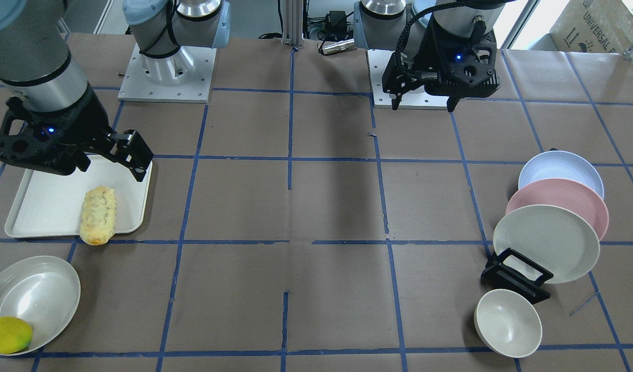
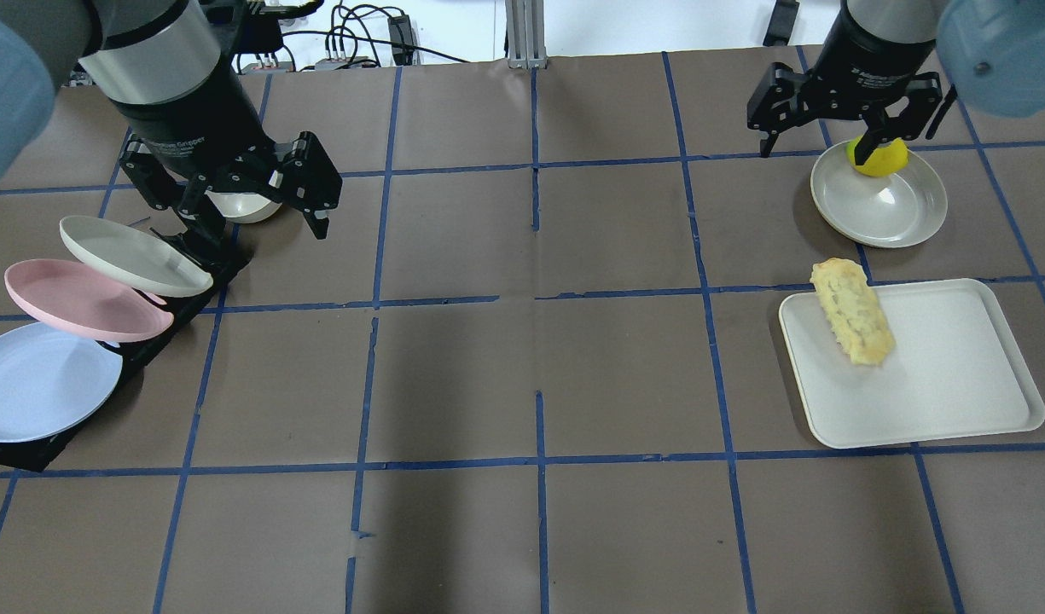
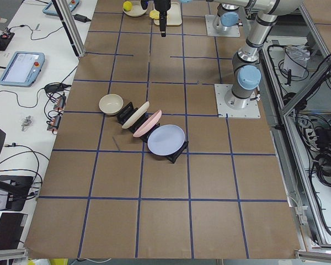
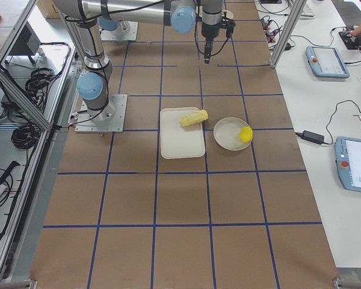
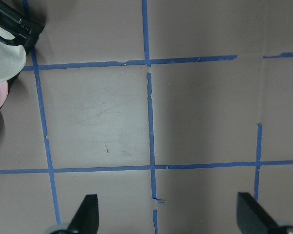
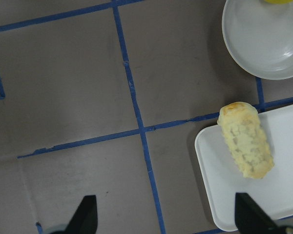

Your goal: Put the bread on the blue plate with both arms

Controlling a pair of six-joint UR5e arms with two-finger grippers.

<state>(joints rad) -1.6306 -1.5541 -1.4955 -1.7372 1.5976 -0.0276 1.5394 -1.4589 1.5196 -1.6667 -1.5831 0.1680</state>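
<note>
**Bread and plate untouched, both arms poised.** Nothing of the job looks done. The bread (image 2: pixel 852 312) lies on a white tray (image 2: pixel 940 375), one browned end poking over the rim. At the other end of the table (image 2: pixel 531 367), the blue plate (image 2: pixel 40 382) leans in a black rack (image 2: pixel 27 456) beside a pink plate (image 2: pixel 78 303) and an off-white plate (image 2: pixel 130 251). By the look of it, the plate has to come out of the rack and the loaf has to be carried across to it.

The right fingers (image 1: pixel 136 157) hang spread wide and empty above the table, with the bread below and off to one side, clear of them. The left fingers (image 5: pixel 88 214) are likewise wide apart over bare table, gripping nothing. The off-white plate is the nearest to them, and the blue plate sits farthest along the rack.
</note>
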